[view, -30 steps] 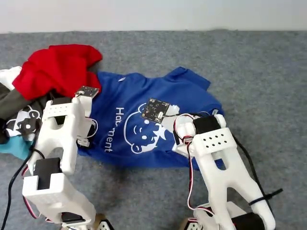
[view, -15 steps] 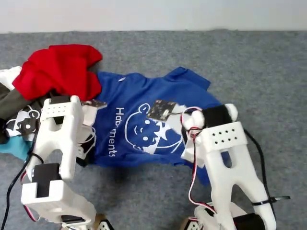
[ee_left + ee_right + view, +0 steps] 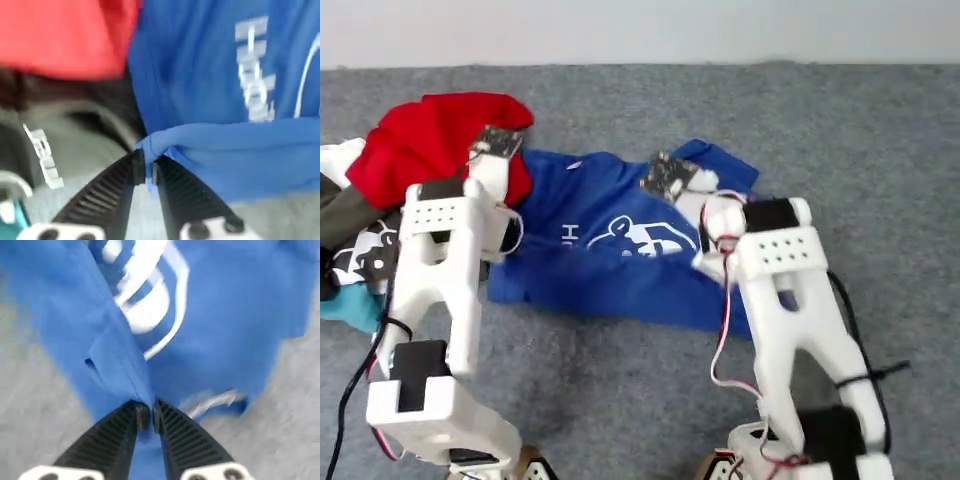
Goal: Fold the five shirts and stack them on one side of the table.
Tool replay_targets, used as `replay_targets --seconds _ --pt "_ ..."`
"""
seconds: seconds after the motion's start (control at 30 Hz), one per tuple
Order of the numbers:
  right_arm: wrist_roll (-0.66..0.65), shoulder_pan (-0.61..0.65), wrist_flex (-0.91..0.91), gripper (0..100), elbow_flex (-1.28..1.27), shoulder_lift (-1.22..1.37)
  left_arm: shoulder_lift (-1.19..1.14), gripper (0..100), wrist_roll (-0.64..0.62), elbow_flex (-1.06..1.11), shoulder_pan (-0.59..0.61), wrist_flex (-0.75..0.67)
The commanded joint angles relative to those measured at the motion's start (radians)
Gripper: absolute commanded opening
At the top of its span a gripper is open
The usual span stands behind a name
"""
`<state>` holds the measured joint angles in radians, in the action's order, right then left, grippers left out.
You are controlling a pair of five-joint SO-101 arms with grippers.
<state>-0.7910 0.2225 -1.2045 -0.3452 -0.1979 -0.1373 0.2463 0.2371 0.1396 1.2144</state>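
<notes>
Pinching a bunched edge of the blue shirt (image 3: 200,60), the left gripper (image 3: 146,169) had its black ribbed fingers (image 3: 102,192) closed on the cloth, which spread away from the tips in a wide fold. The right gripper (image 3: 147,416) was likewise clamped tight on a gathered fold of the same shirt, with fabric draping off to either side of the tips.

Seen from above, the left arm (image 3: 440,270), in white, rose from the lower left of the frame to centre left. The right arm (image 3: 785,290), also white, rose from the lower right to the centre.

The blue shirt lay at the centre of the frame, doubled over on itself, so that only part of its white print showed. It rested on the grey table (image 3: 880,150) between the two arms.

A crumpled red shirt (image 3: 430,140) sat at upper left, touching the blue shirt's left end. Heaped at the left edge below it were a dark shirt (image 3: 360,245) with a white print, a teal garment (image 3: 350,308) and a white garment (image 3: 335,160).

A pale wall (image 3: 640,30) ran along the top of the frame.
</notes>
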Motion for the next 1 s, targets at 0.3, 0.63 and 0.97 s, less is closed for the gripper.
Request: replay_targets --seconds 0.3,0.63,0.97 --pt "0.063 -0.085 0.18 0.9 0.601 0.512 -0.437 1 -0.196 -0.547 -0.069 -0.103" --pt "0.06 -0.085 0.173 0.9 1.243 1.047 -0.813 1 -0.252 -1.207 -0.077 0.025" --pt "0.06 -0.09 0.186 1.2 1.809 1.495 -1.192 1 -0.252 -1.709 -0.075 0.014"
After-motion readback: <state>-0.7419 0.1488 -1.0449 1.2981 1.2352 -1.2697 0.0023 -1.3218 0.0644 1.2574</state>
